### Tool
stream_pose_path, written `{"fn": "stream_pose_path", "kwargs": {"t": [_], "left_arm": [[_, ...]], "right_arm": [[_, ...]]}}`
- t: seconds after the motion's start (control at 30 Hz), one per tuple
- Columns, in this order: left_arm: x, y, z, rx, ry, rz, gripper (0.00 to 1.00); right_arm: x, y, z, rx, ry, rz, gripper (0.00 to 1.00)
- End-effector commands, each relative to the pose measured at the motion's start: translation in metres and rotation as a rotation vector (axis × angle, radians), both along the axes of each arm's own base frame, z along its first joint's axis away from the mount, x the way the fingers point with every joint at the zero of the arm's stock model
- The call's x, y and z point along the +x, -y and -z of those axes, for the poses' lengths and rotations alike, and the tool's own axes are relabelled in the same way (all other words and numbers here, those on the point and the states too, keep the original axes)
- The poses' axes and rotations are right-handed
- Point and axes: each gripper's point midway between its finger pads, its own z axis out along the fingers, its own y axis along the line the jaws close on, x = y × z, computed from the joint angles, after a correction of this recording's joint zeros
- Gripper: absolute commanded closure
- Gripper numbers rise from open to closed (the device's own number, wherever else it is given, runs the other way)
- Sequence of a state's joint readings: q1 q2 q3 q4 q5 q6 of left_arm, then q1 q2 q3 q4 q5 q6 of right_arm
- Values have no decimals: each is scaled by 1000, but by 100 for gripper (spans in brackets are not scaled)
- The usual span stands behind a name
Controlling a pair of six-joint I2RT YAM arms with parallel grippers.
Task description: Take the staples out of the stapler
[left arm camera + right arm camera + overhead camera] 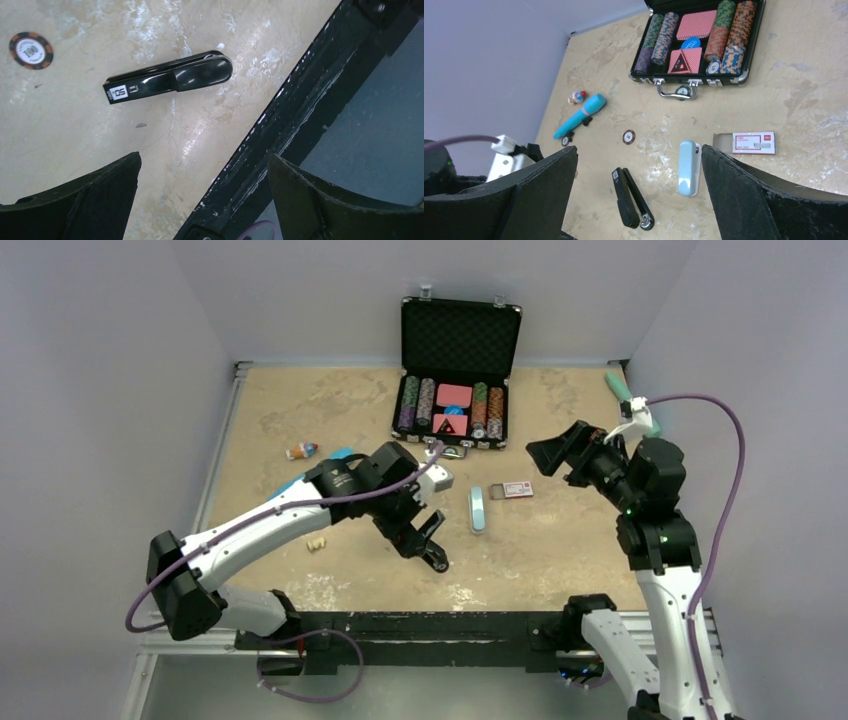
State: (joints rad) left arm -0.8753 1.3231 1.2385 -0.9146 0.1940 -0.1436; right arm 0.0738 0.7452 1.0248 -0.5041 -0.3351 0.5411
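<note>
- Black rail [420, 625] runs along the near edge of the table [560, 540]; both arm bases sit on it.
- Left claw [203, 160]: released, jaws wide apart, nothing between them. It hangs over the table just past the rail.
- Black stapler [170, 77]: lies flat and closed on the table just beyond the left claw's fingertips, clear of them.
- Grey sliver [141, 125]: on the table just beside the black stapler. Too small to tell whether it's the staples.
- Cream lump [316, 543]: on the table to the left, under the left arm.
- Orange-rimmed chip [31, 50]: lies flat, beyond the black stapler.
- Light blue stapler [477, 508]: closed, mid-table, between the two claws, well apart from the black one.
- Staple box [518, 489]: small white-and-red box just right of the blue stapler, inner tray slid partly out.
- Right claw [560, 450]: released, jaws wide, nothing held, raised above the table right of the box.
- Teal pen-like object [581, 115] and small toy [300, 451]: far left.
- Chip case [460, 335]: open at the far edge, chips and cards inside.
</note>
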Motion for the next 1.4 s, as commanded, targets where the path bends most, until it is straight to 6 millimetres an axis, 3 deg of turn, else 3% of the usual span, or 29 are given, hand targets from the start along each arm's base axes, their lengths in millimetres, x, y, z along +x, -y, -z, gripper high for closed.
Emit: {"fn": "stream_pose_path", "kwargs": {"t": [0.0, 0.23, 0.47, 0.73, 0.97, 1.17, 1.27, 1.37], "left_arm": [[1, 15, 0, 36, 79, 174, 0], [13, 39, 10, 14, 202, 302, 0], [9, 53, 48, 60, 182, 467, 0], [14, 57, 76, 111, 225, 602, 0], [29, 67, 94, 155, 261, 617, 0], [29, 65, 111, 189, 231, 621, 0], [27, 64, 116, 193, 217, 626, 14], [25, 65, 117, 185, 202, 625, 47]], "right_arm": [[-3, -4, 9, -19, -20, -33, 1], [-9, 4, 1, -58, 23, -3, 1], [-15, 7, 6, -77, 25, 3, 1], [-22, 11, 7, -104, 33, 13, 1], [-19, 7, 15, -88, 11, -8, 1], [-17, 4, 16, -83, 1, -21, 1], [-17, 4, 18, -81, -2, -23, 1], [-18, 4, 22, -79, -12, -24, 1]]}}
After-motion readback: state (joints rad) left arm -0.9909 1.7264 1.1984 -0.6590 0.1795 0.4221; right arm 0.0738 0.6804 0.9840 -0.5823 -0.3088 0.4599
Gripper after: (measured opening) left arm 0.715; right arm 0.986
